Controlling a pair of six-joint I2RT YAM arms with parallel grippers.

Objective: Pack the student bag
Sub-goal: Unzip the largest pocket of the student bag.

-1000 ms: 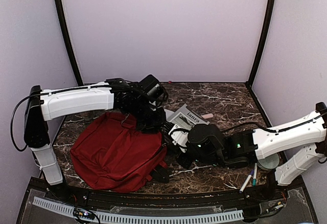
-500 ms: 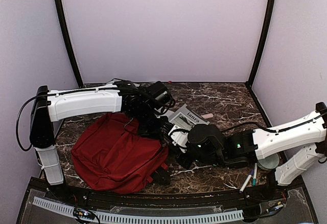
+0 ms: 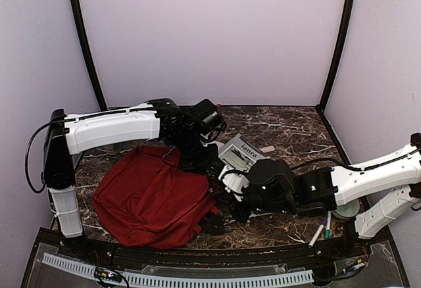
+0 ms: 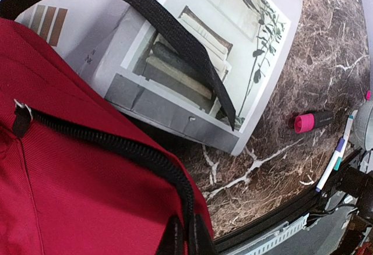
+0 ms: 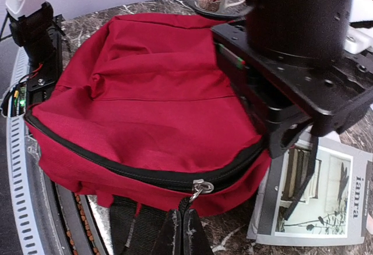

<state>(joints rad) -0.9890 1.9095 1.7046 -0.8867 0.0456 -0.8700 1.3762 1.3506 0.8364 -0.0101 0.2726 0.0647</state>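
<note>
Student bag (image 3: pixel 154 196) lies slumped on the worktop (image 3: pixel 289 130) at both grippers' tips. It looks soft, limp and light, best taken by its zip edge. Left gripper (image 4: pixel 186 238) is pinched shut on that edge. Right gripper (image 5: pixel 183 230) is closed by the zip pull, hold unclear. One bag, one magazine (image 4: pixel 256 34) just beyond.

Both arms reach in to the middle of the counter, jaws closed.

The left arm (image 3: pixel 112 129) stretches from its base on the left across to the right, its wrist bent downward; the left jaws are pinched together on the zipper of the bag (image 4: pixel 70 167). The right arm (image 3: pixel 368 177) lies low and reaches to the left, and the right jaws are pressed tightly together.
</note>
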